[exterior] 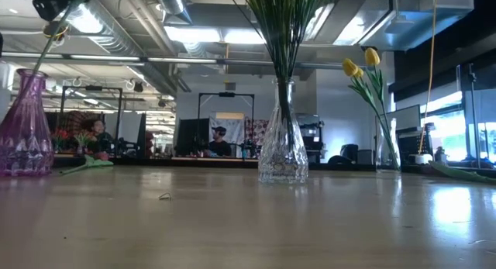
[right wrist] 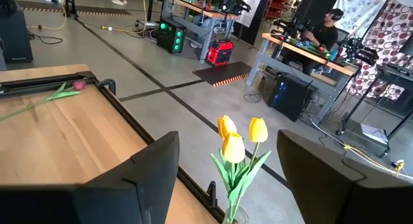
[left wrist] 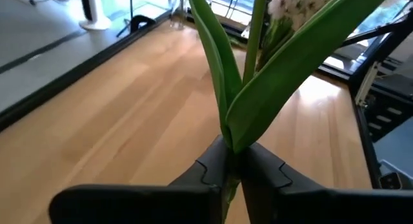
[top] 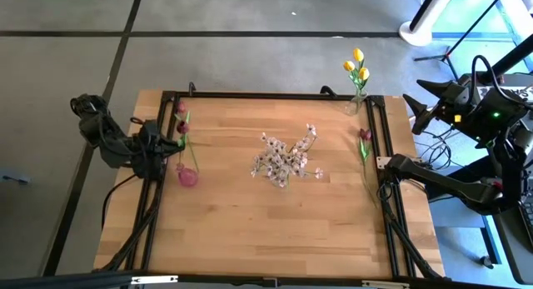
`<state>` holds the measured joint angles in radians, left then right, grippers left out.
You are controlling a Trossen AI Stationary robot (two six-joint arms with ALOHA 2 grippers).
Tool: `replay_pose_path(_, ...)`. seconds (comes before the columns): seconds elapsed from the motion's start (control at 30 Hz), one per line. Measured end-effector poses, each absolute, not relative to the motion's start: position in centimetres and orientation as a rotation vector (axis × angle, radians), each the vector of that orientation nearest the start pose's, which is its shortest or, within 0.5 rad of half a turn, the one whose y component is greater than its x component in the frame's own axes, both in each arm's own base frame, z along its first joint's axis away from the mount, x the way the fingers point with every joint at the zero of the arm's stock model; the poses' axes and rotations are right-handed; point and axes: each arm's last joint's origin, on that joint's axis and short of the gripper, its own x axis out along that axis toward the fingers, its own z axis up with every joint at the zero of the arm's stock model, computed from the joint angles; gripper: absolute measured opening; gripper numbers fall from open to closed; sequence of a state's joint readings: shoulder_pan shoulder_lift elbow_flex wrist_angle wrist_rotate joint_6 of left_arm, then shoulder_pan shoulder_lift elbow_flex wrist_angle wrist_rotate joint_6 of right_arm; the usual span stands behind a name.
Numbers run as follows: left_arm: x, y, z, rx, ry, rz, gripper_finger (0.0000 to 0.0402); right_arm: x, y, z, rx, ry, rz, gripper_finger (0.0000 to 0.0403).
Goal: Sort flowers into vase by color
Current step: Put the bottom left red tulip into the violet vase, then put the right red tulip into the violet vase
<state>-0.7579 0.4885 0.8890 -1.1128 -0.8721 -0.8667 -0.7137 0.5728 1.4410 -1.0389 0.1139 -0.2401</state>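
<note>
My left gripper (top: 171,144) is at the table's left side and is shut on a dark red tulip (top: 183,127). It holds the tulip over the purple vase (top: 187,176), and the bud is outside the left wrist view. A second dark red tulip (top: 181,111) lies flat near the far left corner. A third (top: 365,143) lies along the right edge. Pale pink-white sprays (top: 285,156) stand in the clear middle vase (exterior: 283,145). Yellow tulips (top: 357,68) stand in a clear vase (top: 358,102) at the far right corner. My right gripper (top: 386,162) waits open at the right edge. My left gripper pinches the dark red tulip's green stem where its leaves branch off (left wrist: 230,146), between the two fingers (left wrist: 206,169). The fingers come level from the table's left and lie across the stem. The tulip is lifted clear and tilted, and its lower stem (exterior: 50,40) slants down toward the purple vase's mouth (exterior: 31,71).
A black metal frame (top: 266,95) runs round the wooden table. There is bare wood along the near half (top: 275,231). Beyond the far edge the low view shows people seated at desks (exterior: 219,141). Stands and cables crowd the floor to the right (top: 466,106).
</note>
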Motion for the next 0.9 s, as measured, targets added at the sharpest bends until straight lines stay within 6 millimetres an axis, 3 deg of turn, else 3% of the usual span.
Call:
replay_pose_path(0.2,4.9,-1.8,31.3,-0.427,0.506,0.318,0.0052,0.2,-0.6,45.6,-0.174,0.266,-0.799,0.0261)
replay_pose_path(0.43,4.7,-2.1,31.3,-0.550,0.608,0.246,0.0108,0.3,-0.6,45.5,-0.168,0.274,-0.771,0.0261)
replay_pose_path(0.63,3.5,-1.5,33.1,-0.685,0.718,0.154,0.0130,1.0,-1.1,45.0,-0.177,0.341,-0.742,0.0261)
replay_pose_path(0.9,1.1,0.4,36.3,-0.841,0.762,0.124,0.0116,5.2,-4.6,40.8,-0.028,0.607,-0.644,0.0261)
